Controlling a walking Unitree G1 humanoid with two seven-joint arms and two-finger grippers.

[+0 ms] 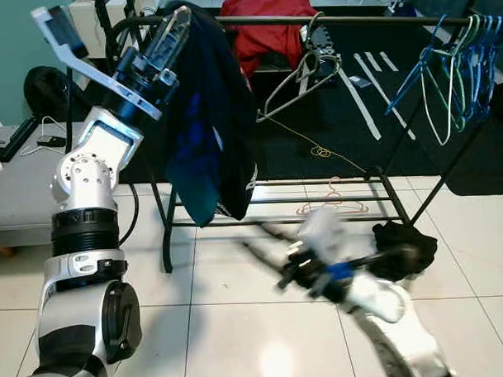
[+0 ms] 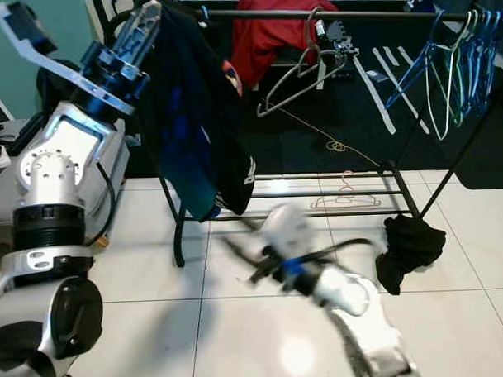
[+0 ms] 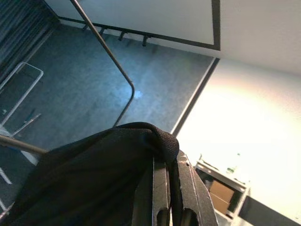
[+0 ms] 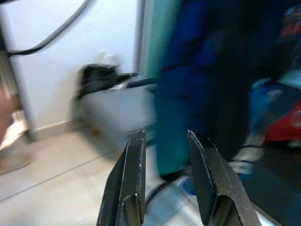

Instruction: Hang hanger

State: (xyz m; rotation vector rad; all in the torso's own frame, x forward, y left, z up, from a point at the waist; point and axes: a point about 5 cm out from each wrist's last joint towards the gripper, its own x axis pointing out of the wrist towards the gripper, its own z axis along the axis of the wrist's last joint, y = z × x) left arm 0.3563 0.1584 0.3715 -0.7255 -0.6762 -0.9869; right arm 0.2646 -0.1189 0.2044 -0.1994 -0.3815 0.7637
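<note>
Right eye view: right gripper [image 2: 252,263] motion-blurred.

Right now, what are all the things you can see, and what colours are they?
Dark garment: one, black and blue, draped at the rail's left end.
Clothes rail: one, dark metal, across the top.
Red garment: one, behind the rail.
Grey hanger: one, mid-rail.
Blue and green hangers: several, right end of the rail.
Pink hanger: one, floor under the rack.
Black cloth: one heap, floor by the rack's right leg.
Left pincer: raised, gripping the dark garment's top.
Right pincer: low, blurred, fingers apart, empty.
</note>
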